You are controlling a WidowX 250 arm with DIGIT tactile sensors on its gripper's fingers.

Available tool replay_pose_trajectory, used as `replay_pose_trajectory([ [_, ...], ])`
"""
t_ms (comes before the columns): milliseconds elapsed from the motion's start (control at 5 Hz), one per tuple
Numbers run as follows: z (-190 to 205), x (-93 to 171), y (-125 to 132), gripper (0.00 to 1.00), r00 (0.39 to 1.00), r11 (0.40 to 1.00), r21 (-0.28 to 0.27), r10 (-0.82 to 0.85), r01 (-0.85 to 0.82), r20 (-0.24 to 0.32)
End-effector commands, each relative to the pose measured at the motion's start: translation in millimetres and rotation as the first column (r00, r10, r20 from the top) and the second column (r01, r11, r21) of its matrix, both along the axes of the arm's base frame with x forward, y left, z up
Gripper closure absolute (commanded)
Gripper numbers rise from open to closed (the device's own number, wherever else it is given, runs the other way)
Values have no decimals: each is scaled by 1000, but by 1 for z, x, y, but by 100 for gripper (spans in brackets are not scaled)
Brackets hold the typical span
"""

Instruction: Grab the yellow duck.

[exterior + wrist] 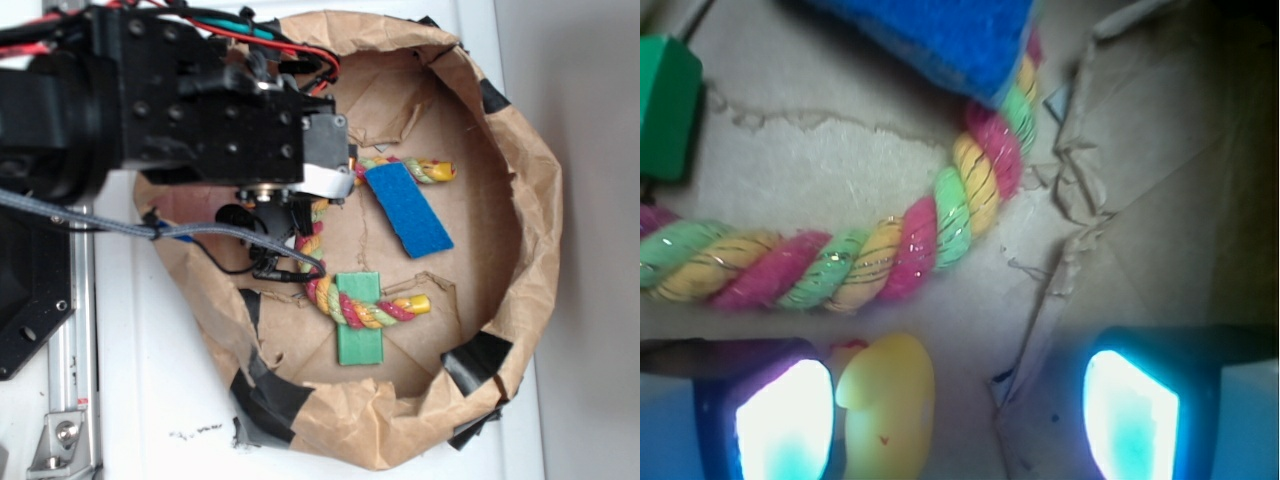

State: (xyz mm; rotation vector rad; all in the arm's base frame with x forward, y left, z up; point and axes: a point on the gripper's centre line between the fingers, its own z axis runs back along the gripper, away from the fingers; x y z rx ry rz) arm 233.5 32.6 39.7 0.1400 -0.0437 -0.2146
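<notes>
In the wrist view the yellow duck [887, 408] lies on the cardboard floor between my fingers, close against the left pad [785, 420]. The right pad [1130, 415] stands well apart from it. My gripper [958, 418] is open, with a wide gap on the duck's right. In the exterior view the gripper [268, 215] reaches down into the brown paper bowl [520, 250] at its left side; the duck is hidden under the arm there.
A red-green-yellow braided rope [890, 245] curves just beyond the duck; it also shows in the exterior view [345, 305]. A blue block [407, 208] and a green block [359, 320] lie in the bowl. Torn cardboard flaps [1080, 200] rise to the right.
</notes>
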Motion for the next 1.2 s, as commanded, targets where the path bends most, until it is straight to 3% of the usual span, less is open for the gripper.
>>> replay_pose_trajectory([
  [0,12,-5,2,0,999,1000,-2,17,-17,44],
  [400,10,-5,4,0,999,1000,21,20,-21,28],
  [600,12,-13,10,0,998,999,17,46,-47,33],
  [1000,9,-2,20,0,992,993,33,112,-114,61],
])
